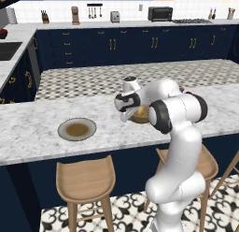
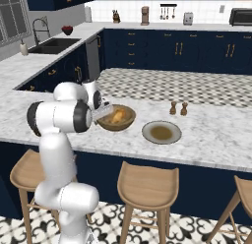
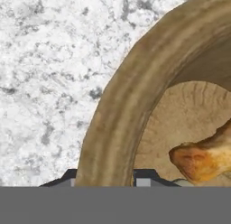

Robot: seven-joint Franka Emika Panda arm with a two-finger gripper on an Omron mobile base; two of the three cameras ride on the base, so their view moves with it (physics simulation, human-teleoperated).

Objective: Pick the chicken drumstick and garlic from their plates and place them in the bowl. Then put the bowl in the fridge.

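The wooden bowl (image 2: 123,124) stands on the marble island counter, partly behind my arm in the left base view (image 1: 140,117). The golden chicken drumstick (image 3: 203,159) lies inside the bowl (image 3: 110,114) and shows as an orange lump (image 2: 117,116) in the right base view. My gripper (image 3: 108,181) is shut on the bowl's left rim, one fingertip outside and one inside; it reaches down to the bowl's edge (image 1: 126,115) (image 2: 103,112). An empty plate (image 1: 77,129) lies left of the bowl, another empty plate (image 2: 161,132) right of it. The garlic is hidden. The fridge is out of view.
Two small shakers (image 2: 178,108) stand behind the right plate. Wooden stools (image 1: 86,179) (image 2: 147,186) line the island's near side. A sink (image 2: 54,44) sits in the left counter, and navy cabinets with a toaster oven (image 1: 160,13) run along the back wall.
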